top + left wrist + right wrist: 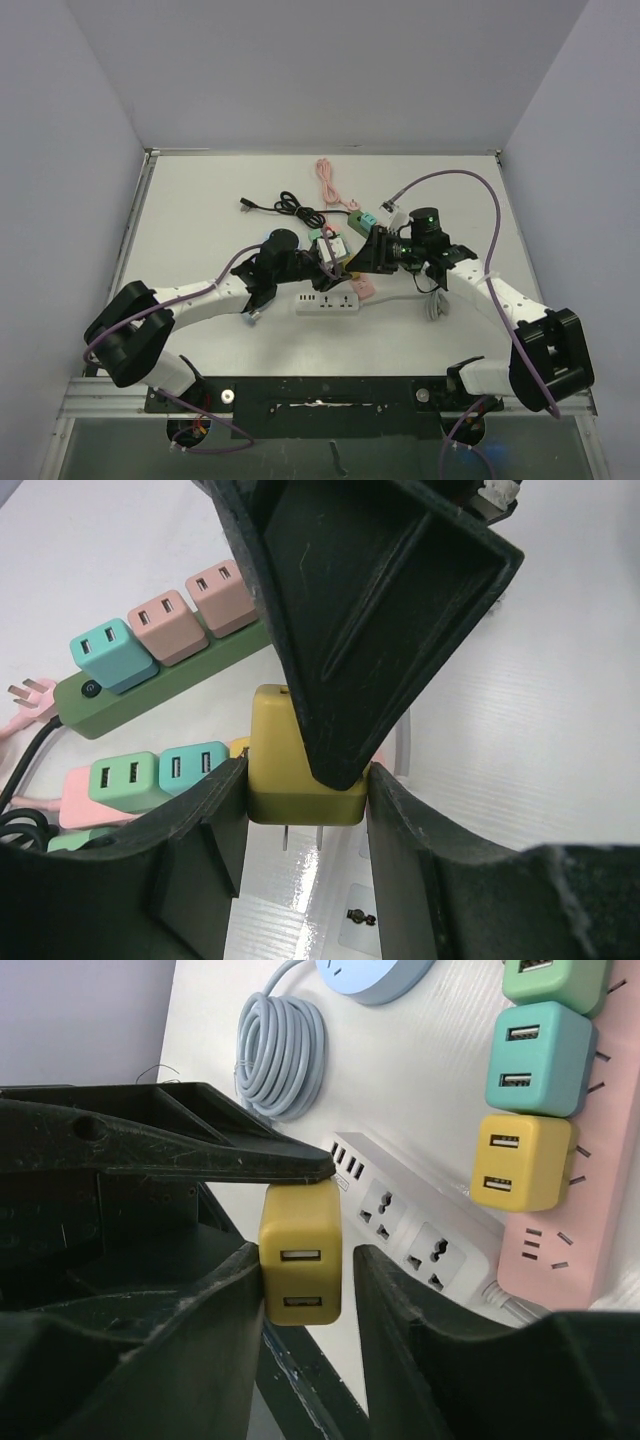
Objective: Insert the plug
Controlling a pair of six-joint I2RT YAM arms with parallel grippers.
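A yellow two-port USB plug [300, 770] hangs between the fingers of my left gripper [305, 792], which is shut on its two sides. Its two metal prongs point sideways, back toward my left palm, well above the table. In the right wrist view the plug [300, 1250] touches one finger of my right gripper [308, 1260]; a gap shows at the other finger, so it is open. In the top view both grippers, left [335, 263] and right [366, 257], meet behind the white strip [328, 300], with the plug [352, 272] between them.
A green power strip [170, 690] with pink and teal chargers lies behind. A pink strip [560, 1250] carries yellow, teal and green chargers. A coiled grey cable [285, 1055], a black cable [285, 207] and a pink cable [328, 180] lie around.
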